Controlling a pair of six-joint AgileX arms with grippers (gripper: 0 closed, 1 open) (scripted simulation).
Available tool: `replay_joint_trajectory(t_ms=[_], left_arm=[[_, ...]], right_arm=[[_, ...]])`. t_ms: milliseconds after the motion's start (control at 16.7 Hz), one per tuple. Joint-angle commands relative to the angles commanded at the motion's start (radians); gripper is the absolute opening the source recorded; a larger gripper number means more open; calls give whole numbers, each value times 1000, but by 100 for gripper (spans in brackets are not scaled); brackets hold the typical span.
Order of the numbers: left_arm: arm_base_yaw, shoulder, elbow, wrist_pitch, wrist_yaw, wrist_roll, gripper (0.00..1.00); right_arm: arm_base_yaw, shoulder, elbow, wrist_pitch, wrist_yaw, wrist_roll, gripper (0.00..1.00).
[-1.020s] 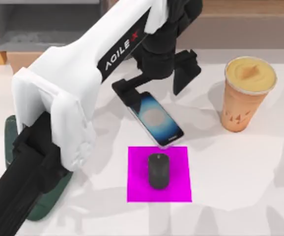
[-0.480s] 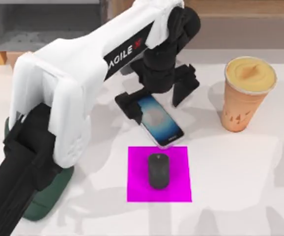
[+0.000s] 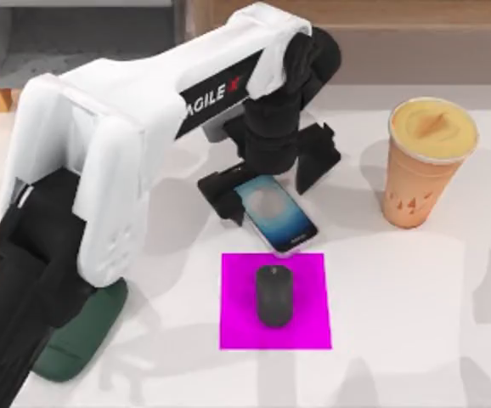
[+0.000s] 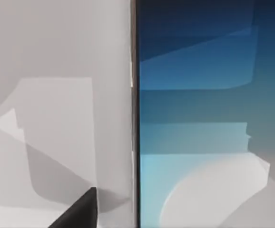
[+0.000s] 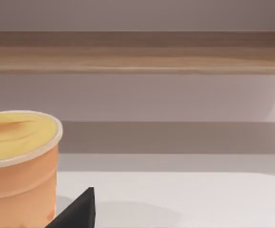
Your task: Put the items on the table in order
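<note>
Left gripper (image 3: 269,175) positioned low over the far end of the smartphone (image 3: 278,214), fingers spread wide to either side of it, nothing clamped, smartphone lying flat on the table (image 3: 415,297) just beyond the magenta pad (image 3: 237,323), mouse (image 3: 273,294) resting on the pad, orange cup (image 3: 420,161) standing upright at far right, right gripper state cannot be told
</note>
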Motion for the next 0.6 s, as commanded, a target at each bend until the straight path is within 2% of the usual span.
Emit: replay_joint_trajectory(t_ms=[180,600], left_arm=[[0,0,0,0,0,0,100],[0,0,0,0,0,0,47]], right_arm=[[0,0,0,0,0,0,100],[0,0,0,0,0,0,100]])
